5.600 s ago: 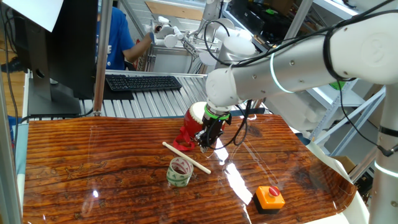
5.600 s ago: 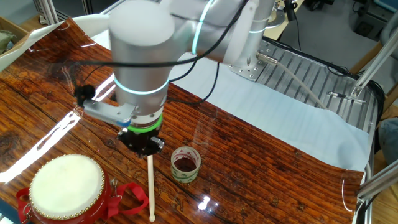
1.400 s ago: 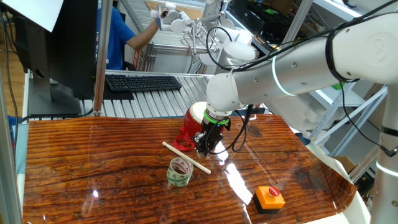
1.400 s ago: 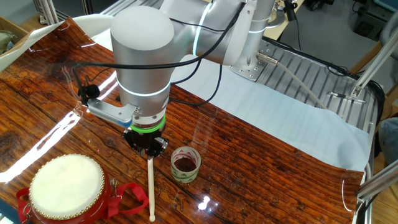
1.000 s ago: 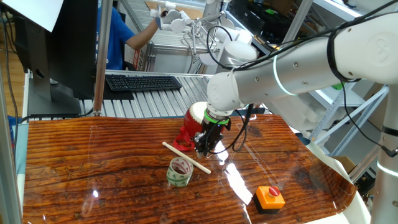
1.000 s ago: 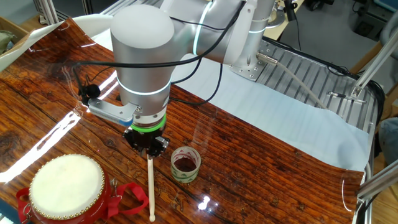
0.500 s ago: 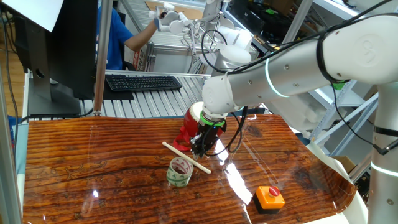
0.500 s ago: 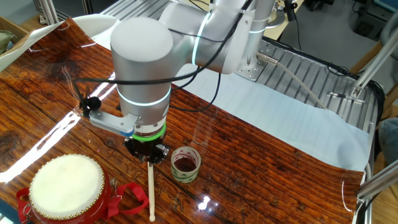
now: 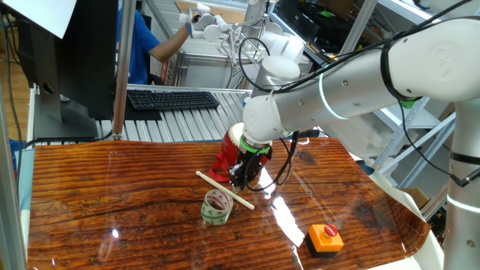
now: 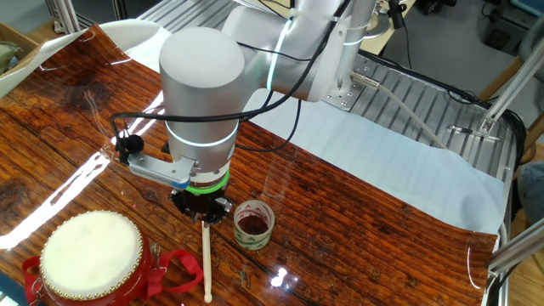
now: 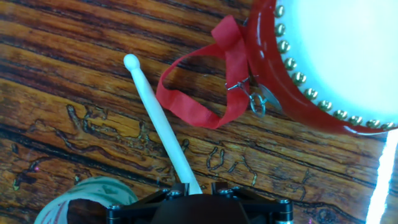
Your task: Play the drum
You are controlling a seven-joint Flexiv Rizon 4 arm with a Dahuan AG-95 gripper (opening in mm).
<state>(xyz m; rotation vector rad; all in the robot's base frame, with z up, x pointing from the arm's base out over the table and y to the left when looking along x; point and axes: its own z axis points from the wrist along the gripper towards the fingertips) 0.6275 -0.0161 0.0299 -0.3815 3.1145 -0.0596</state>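
The red drum [image 9: 229, 152] with its cream skin head [image 10: 92, 251] stands on the wooden table; its edge shows at the top right of the hand view [image 11: 336, 56]. A pale wooden drumstick [image 9: 221, 188] [image 10: 206, 259] [image 11: 158, 115] lies flat beside it. My gripper [image 9: 241, 180] [image 10: 204, 218] [image 11: 198, 186] is low over the stick's butt end, with one jaw on each side. The left finger is still above the stick and a small gap shows at the right finger. The stick rests on the table.
A green-rimmed tape roll [image 9: 217, 208] [image 10: 253, 223] [image 11: 81, 200] stands right next to the gripper. The drum's red ribbon [image 11: 199, 93] loops on the table near the stick tip. An orange push button [image 9: 325, 238] sits at the front right. A keyboard [image 9: 172, 99] lies behind the table.
My gripper has come down and shifted slightly along the stick's butt end, so that it now sits above it. Drum, stick and tape roll have not moved.
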